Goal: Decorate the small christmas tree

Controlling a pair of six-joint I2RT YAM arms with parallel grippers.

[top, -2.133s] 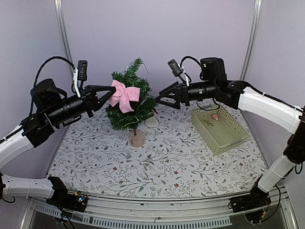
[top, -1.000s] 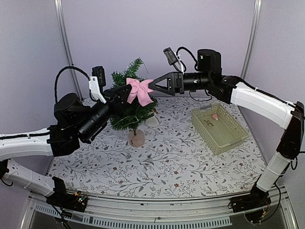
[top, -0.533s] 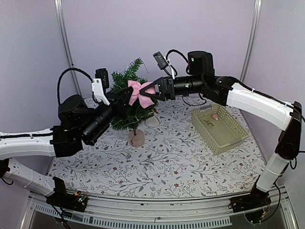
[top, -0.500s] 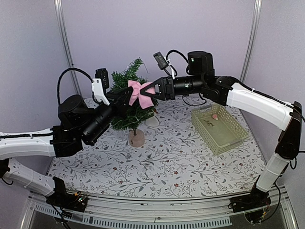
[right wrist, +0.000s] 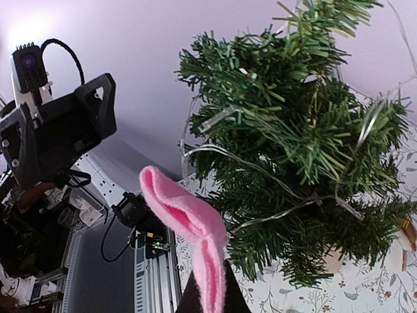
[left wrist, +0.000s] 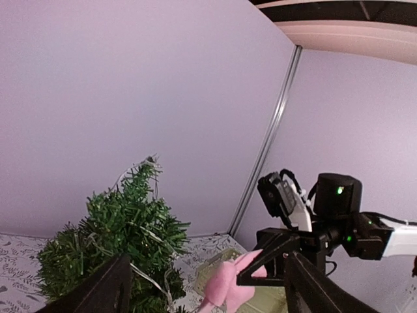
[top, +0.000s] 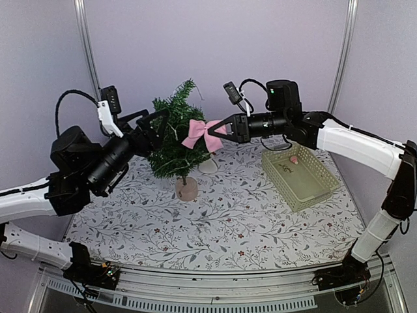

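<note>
Grip is tight at the right fingers, clenched on the edge of a pink bow so it hangs clear, just beside the small christmas tree, seemingly ready for a branch; the left fingers, released, hover at the tree's other flank, free to steady it; the tree stands upright on the desk.

Dark green tree, pink bow, pale green basket, white cloth with grey leaf print

The right gripper pinches a pink bow beside the small christmas tree.
</note>
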